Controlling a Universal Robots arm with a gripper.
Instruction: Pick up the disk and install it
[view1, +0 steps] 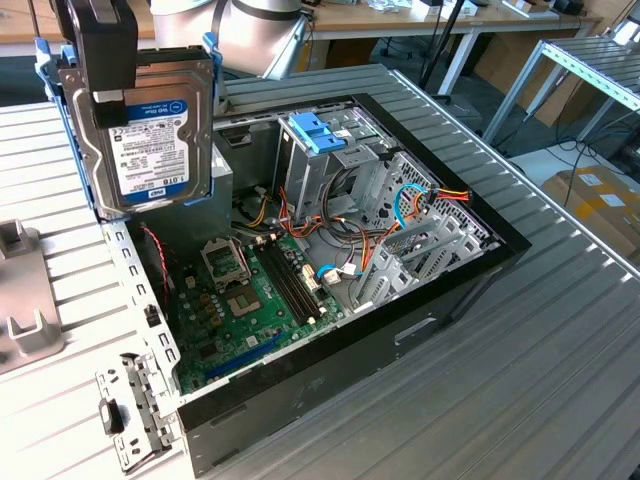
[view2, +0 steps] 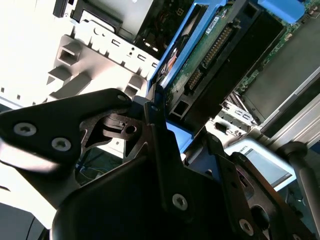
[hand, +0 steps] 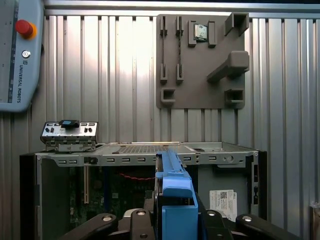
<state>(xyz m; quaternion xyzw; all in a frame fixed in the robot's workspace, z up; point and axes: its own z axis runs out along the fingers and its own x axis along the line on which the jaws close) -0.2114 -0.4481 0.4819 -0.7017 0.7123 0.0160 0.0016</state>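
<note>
The disk (view1: 150, 130), a silver-grey hard drive with a white label in a bright blue carrier, hangs upright in the air over the far left corner of the open computer case (view1: 440, 290) in the exterior view. My black gripper (view1: 100, 60) is shut on its upper edge. In the first wrist view the blue carrier edge (hand: 172, 192) runs between the gripper (hand: 172, 222) fingers, above the case interior. The second wrist view shows the disk's green circuit-board underside (view2: 210, 55) and blue frame held by the black fingers (view2: 155, 125).
Inside the case lie a green motherboard (view1: 250, 290), bundled cables (view1: 400, 215) and a metal drive cage with a blue latch piece (view1: 315, 130). A grey fixture plate (hand: 200, 65) and a teach pendant (hand: 17, 55) lie on the ribbed table. A cardboard box (view1: 595, 200) sits on the floor.
</note>
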